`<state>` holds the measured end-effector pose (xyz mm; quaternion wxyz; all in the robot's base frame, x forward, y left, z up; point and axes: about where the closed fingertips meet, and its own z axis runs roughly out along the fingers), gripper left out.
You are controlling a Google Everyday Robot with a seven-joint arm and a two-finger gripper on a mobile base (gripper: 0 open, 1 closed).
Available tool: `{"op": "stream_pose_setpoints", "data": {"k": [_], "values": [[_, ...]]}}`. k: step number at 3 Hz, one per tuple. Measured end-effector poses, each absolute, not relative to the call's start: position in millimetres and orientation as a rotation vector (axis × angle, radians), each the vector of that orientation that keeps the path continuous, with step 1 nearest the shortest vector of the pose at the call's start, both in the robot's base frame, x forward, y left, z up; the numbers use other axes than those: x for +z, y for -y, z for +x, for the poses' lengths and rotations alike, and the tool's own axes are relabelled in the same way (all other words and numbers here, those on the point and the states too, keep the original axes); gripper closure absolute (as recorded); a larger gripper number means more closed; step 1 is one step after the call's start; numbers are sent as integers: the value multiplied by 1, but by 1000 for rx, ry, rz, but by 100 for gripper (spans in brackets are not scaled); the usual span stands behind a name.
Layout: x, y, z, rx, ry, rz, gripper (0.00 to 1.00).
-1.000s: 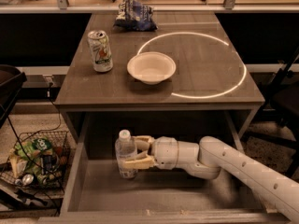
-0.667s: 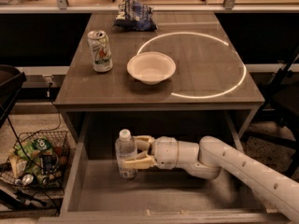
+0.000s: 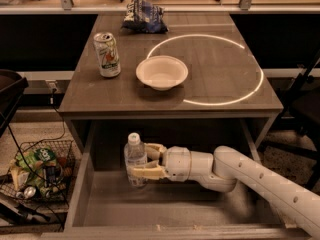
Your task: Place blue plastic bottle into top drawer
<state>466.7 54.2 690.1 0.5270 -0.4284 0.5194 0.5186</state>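
Observation:
The blue plastic bottle (image 3: 134, 156), clear with a white cap, stands upright inside the open top drawer (image 3: 200, 211), at its back left. My gripper (image 3: 146, 160) reaches in from the right, its white arm crossing the drawer. Its tan fingers (image 3: 148, 172) sit on either side of the bottle's body and are opening. The bottle's base is at or just above the drawer's flat grey bottom; I cannot tell which.
On the grey table (image 3: 220, 79) above stand a green-and-white soda can (image 3: 107, 54), a white bowl (image 3: 162, 72) and a dark chip bag (image 3: 144, 16). A wire basket (image 3: 37, 171) of packets sits on the floor to the left. A dark chair (image 3: 305, 109) is at right.

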Motion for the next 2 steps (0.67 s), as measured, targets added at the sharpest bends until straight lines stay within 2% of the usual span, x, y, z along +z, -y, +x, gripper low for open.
{"op": "stream_pose_setpoints", "data": {"k": [1, 2], "values": [[690, -54, 467, 1240, -1241, -1024, 7], [691, -56, 466, 1242, -1240, -1026, 0]]}}
